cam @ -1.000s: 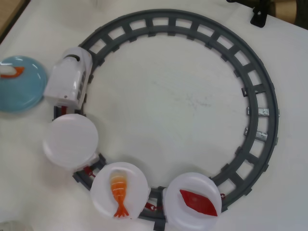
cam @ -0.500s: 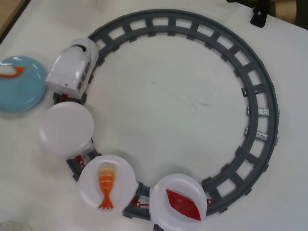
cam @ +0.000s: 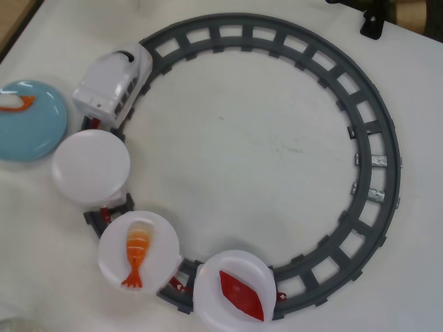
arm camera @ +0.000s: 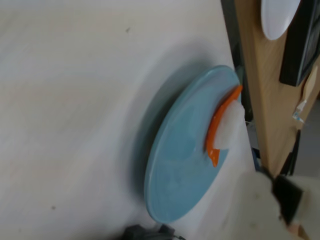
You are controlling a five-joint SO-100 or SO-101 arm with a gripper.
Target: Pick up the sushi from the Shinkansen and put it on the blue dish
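The sushi (cam: 17, 105), an orange slab on white rice, lies on the blue dish (cam: 31, 131) at the far left of the overhead view. In the wrist view it (arm camera: 220, 122) sits near the right rim of the dish (arm camera: 185, 165). The white Shinkansen (cam: 114, 79) stands on the grey track just right of the dish, nose toward the top. The gripper shows as a blurred white shape with a black patch (arm camera: 265, 205) at the wrist view's bottom right. The gripper shows only in the wrist view.
The train pulls three round white plates: an empty one (cam: 91, 167), one with an orange shrimp sushi (cam: 138, 249), and one with a dark red tuna piece (cam: 242, 295). The grey circular track (cam: 384, 166) rings the table's middle. A wooden edge (arm camera: 265, 100) borders the cloth.
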